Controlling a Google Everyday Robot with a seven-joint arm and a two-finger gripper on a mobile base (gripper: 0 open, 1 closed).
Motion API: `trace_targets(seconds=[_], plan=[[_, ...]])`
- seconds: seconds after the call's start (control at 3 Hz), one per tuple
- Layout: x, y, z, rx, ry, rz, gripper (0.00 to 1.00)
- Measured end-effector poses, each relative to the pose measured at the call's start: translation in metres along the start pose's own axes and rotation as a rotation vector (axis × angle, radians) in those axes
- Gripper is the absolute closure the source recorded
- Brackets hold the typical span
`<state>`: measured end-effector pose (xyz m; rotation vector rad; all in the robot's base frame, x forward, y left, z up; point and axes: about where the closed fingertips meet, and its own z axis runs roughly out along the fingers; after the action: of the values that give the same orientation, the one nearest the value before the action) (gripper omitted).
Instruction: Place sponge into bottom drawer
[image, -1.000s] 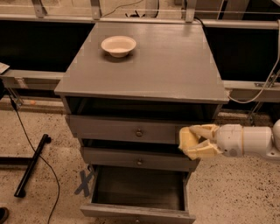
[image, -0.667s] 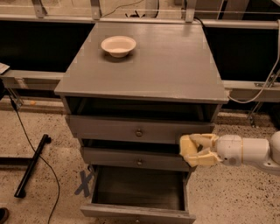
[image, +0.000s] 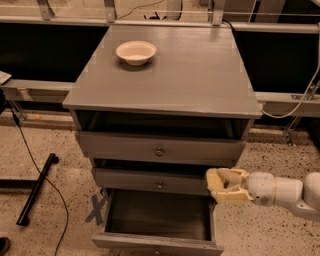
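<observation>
The cabinet's bottom drawer (image: 157, 216) is pulled open and its dark inside holds nothing I can see. My gripper (image: 219, 185) reaches in from the right, level with the right end of the middle drawer front, just above the open drawer's right rear corner. Its pale fingers are closed around a small pale-yellow block, the sponge (image: 226, 186), which is mostly hidden between them.
A round cream bowl (image: 136, 52) sits at the back left of the cabinet top (image: 190, 75). The top drawer (image: 159, 149) and middle drawer (image: 150, 182) stand slightly out. A black bar (image: 36, 189) and a cable lie on the floor at left, with a blue tape X (image: 96, 208) beside the cabinet.
My gripper has moved downward with the sponge, from level with the top drawer front to the middle drawer's right end. Nothing else has moved.
</observation>
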<state>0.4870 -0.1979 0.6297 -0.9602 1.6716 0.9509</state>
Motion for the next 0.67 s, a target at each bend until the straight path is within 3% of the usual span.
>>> trace_targets(seconds=[0.67], plan=[[0.053,0.009,0.024,-0.047,-0.123,0.136,1.0]])
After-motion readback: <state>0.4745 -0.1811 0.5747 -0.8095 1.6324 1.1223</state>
